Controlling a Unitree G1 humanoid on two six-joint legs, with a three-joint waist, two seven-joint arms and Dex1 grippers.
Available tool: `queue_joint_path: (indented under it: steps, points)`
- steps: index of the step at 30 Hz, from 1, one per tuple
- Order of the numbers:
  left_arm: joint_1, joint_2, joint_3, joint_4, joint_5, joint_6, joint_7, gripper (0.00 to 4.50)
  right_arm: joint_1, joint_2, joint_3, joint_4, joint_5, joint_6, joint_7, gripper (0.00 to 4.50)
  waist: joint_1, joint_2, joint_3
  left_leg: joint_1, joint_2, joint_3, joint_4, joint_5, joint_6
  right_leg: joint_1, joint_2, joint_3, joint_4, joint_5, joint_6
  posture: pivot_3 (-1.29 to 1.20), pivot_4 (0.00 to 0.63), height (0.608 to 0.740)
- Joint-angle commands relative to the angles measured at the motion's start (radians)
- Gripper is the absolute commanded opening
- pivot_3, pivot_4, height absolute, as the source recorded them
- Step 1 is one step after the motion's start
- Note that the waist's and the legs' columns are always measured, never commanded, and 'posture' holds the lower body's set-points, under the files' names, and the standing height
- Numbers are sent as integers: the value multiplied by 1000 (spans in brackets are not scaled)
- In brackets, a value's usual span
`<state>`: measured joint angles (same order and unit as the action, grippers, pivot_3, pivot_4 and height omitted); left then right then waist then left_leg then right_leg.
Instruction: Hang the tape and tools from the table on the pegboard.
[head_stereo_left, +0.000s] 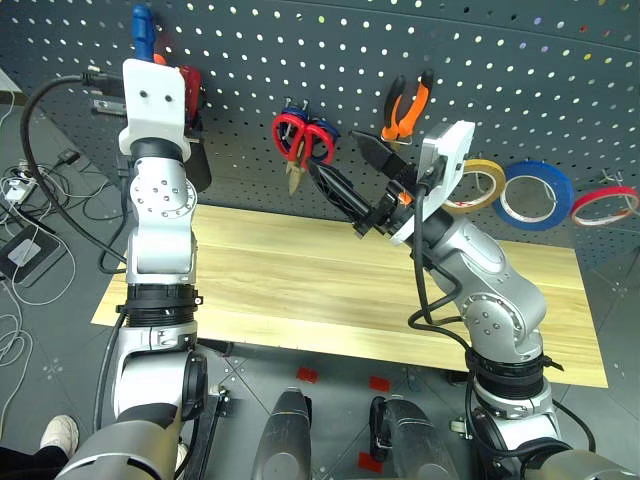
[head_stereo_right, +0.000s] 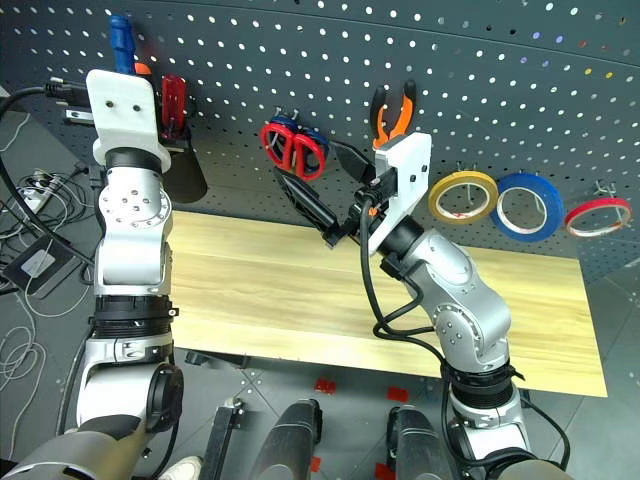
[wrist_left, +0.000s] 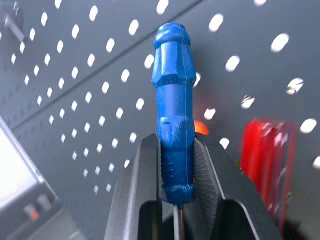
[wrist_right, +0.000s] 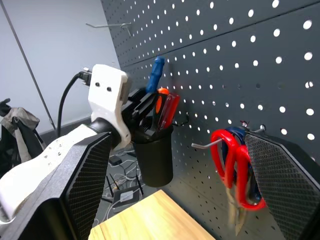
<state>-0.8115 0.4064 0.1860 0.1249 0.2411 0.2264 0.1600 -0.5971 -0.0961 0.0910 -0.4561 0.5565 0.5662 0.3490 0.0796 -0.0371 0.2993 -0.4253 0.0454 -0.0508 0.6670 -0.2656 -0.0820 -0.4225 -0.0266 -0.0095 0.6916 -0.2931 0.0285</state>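
Blue screwdriver (wrist_left: 174, 125) between jaws; three tape rolls (head_stereo_left: 538, 196), perhaps.

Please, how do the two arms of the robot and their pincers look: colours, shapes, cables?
Both arms are silver-grey rounded metal segments joined by black rings. Each wrist carries a white boxy block with two small dark dots. Thick black cables loop beside each arm. The left pincer and right pincer each have two black, wedge-shaped fingers with finely textured pads.

The dark grey perforated pegboard (head_stereo_left: 250, 60) stands behind the light wooden worktop (head_stereo_left: 300, 290). Toward its left edge the left pincer (wrist_right: 154, 155) holds the slim blue-handled screwdriver (wrist_left: 174, 125); red-handled scissors (head_stereo_left: 303, 140), orange-and-black pliers (head_stereo_left: 408, 105) and the thin yellow tape roll (head_stereo_right: 463, 196) hang rightward.
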Motion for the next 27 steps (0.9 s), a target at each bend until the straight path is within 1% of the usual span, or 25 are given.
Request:
queue_joint_path:
  steps: [1,2,3,9,12,14,16,19,21,24,27]
  points:
    - [15,-6,14,-88,-5,22,9,2042,6,-3,5,-33,-5,-26,7,4500,0,0,-1,0,0,0,0,0,0,0,0,0,1,0,0,202,211,740]
    - [17,-6,14,-96,-7,28,9,2425,5,-3,5,-31,-6,-26,9,4500,0,0,-2,0,0,0,0,0,0,0,0,0,1,0,0,202,211,740]
    - [19,-7,14,-103,-8,34,8,2601,6,-3,5,-31,-6,-26,10,4500,0,0,-2,0,0,0,0,0,0,0,0,0,1,0,0,205,210,740]
    - [14,-5,17,-120,-18,47,2,4397,3,-1,10,-24,-10,-30,15,4500,0,-1,-3,0,0,0,2,0,0,0,0,0,3,0,0,213,207,740]
    - [17,-15,22,-146,-41,56,-10,4455,8,0,12,-30,-13,-30,15,4500,1,-2,-4,0,0,0,2,0,0,0,0,0,4,0,0,213,204,740]
    - [30,-33,28,-188,-82,64,-37,4455,19,-8,10,-40,-18,-31,17,4500,1,-2,-6,0,0,0,2,0,0,0,0,0,4,0,0,215,199,740]
    - [51,-82,41,-257,-181,104,-91,4455,40,-41,1,-63,-33,-43,31,4500,3,-2,-12,0,0,0,2,0,0,0,0,0,4,0,0,215,199,740]
    - [102,-134,48,-364,-270,202,-135,4455,98,-102,-23,-116,-42,-61,54,4500,4,-2,-19,0,-1,0,4,0,0,0,-2,0,4,0,0,219,195,740]
    - [174,-152,16,-464,-310,261,-178,4455,161,-157,-52,-154,-49,-64,60,4500,3,-2,-21,0,-1,0,4,0,0,1,-1,0,4,0,0,215,194,740]
    - [295,-167,-23,-592,-360,334,-227,4455,255,-212,-88,-193,-82,-51,26,4500,2,-2,-28,0,-1,0,4,0,0,1,-1,0,4,0,0,208,190,740]
    - [460,-159,-80,-668,-362,355,-268,4455,360,-239,-99,-179,-203,-60,-68,4500,1,-1,-39,0,0,0,4,0,0,1,-1,1,5,0,0,201,186,740]
